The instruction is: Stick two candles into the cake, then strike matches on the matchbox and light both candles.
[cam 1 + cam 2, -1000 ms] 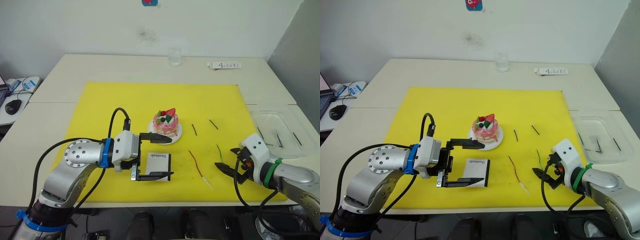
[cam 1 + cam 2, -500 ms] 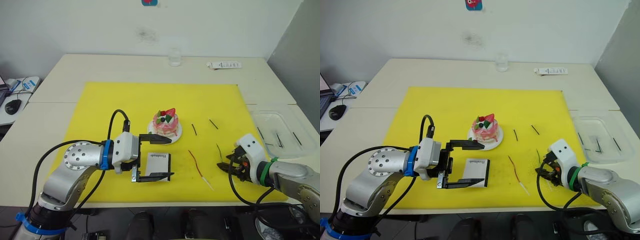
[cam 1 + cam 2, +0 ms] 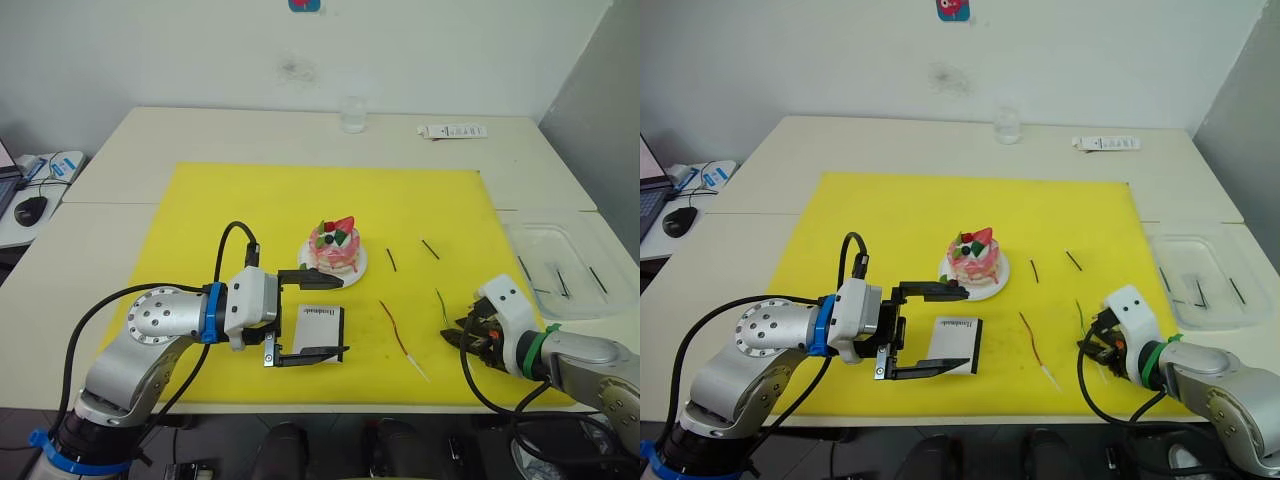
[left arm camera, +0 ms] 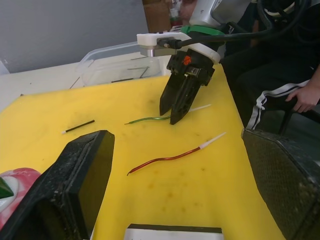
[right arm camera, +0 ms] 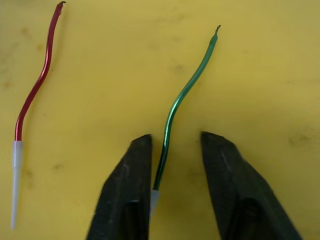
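The cake [image 3: 333, 247] stands on its small white plate [image 3: 354, 268] mid-mat. In front of it lies the white matchbox [image 3: 320, 325], between the wide-open fingers of my left gripper [image 3: 312, 315]. The red candle [image 3: 392, 325] and the green candle [image 3: 440, 300] lie flat on the yellow mat. My right gripper [image 5: 176, 137] is down at the green candle's [image 5: 185, 90] pale end. Its fingers stand close on either side, one touching the candle and the other a small gap away. The red candle [image 5: 35, 85] lies apart beside it. Two short dark matches [image 3: 391, 259] lie right of the cake.
A clear plastic tray [image 3: 520, 235] with several more dark sticks sits off the mat's right edge. A glass [image 3: 350, 113] and a flat white object [image 3: 449, 130] stand at the table's far side. A person's hand and leg [image 4: 300, 95] show beyond the table's edge.
My right gripper's fingers have narrowed from wide open to close around the green candle's pale end. The left gripper holds still over the matchbox.
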Robot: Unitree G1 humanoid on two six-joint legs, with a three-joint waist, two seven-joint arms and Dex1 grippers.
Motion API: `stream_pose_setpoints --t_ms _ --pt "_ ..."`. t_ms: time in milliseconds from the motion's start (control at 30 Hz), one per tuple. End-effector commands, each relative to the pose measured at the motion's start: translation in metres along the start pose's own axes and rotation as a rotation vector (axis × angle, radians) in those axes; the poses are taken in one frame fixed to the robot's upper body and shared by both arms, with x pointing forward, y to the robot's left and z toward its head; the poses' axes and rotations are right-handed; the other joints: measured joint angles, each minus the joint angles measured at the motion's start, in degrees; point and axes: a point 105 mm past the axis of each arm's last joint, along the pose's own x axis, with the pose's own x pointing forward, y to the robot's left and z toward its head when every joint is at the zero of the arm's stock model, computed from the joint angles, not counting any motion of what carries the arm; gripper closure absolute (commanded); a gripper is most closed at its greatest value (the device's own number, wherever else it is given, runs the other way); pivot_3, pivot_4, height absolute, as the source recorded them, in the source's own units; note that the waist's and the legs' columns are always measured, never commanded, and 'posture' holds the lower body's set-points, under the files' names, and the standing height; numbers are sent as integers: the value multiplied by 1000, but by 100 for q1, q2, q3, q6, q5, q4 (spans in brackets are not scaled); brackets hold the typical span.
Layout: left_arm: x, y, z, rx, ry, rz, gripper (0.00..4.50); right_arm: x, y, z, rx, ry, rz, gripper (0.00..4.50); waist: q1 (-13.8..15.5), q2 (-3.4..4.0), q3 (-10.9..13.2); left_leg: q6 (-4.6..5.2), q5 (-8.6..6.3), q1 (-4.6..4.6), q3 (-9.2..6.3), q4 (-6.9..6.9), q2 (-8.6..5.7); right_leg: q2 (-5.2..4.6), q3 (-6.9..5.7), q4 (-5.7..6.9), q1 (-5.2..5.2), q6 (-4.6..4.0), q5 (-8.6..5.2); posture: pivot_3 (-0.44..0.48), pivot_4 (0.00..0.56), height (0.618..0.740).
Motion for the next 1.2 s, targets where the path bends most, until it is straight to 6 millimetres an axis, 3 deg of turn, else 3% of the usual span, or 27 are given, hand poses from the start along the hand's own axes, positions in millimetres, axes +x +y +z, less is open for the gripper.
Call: stream_pose_setpoints --t_ms 33,67,367,467,533,733,867,1033,1200 --pt "-3 5 7 45 -10 23 0 -1 3 -2 43 9 24 4270 -3 0 0 0 0 0 -1 -1 1 1 0 0 0 0 0 0 150 740" --pt "-3 5 7 45 -10 23 0 -2 5 -1 50 3 45 4454 -4 0 0 0 0 0 -2 -1 2 2 -1 0 0 0 0 0 150 740" --pt "-1 5 7 47 -16 23 0 -17 -3 26 76 -69 98 4454 -6 1 1 0 0 -1 -2 0 0 2 -1 0 -1 0 0 0 150 740" --pt "1 7 8 20 -30 41 0 -24 -1 47 97 -173 170 4454 -6 1 1 1 0 -2 -1 -1 0 2 0 0 -1 0 0 0 150 740" --pt "3 11 10 -37 -56 65 0 -34 6 72 115 -307 282 4454 -9 1 2 1 0 -2 -2 -1 1 3 -1 0 -1 0 0 0 150 740" --pt "20 38 27 -447 -206 113 0 -55 21 130 20 -628 403 4454 -9 1 4 2 0 -10 -12 2 0 5 -5 0 -2 2 1 0 150 740" --pt "31 49 40 -588 -272 83 0 -59 30 162 -16 -753 420 4454 -32 2 4 2 0 -18 -16 9 -4 4 -5 1 -4 9 5 0 150 740" --pt "45 64 49 -641 -284 69 1460 -60 40 179 -37 -798 458 4500 -30 2 4 2 1 -19 -17 6 -4 4 -5 2 -4 10 5 0 150 740" --pt "56 75 52 -612 -258 71 1460 -60 50 180 -79 -800 499 4500 -29 2 5 2 0 -23 -17 5 -4 4 -7 -1 -6 10 5 0 150 740"
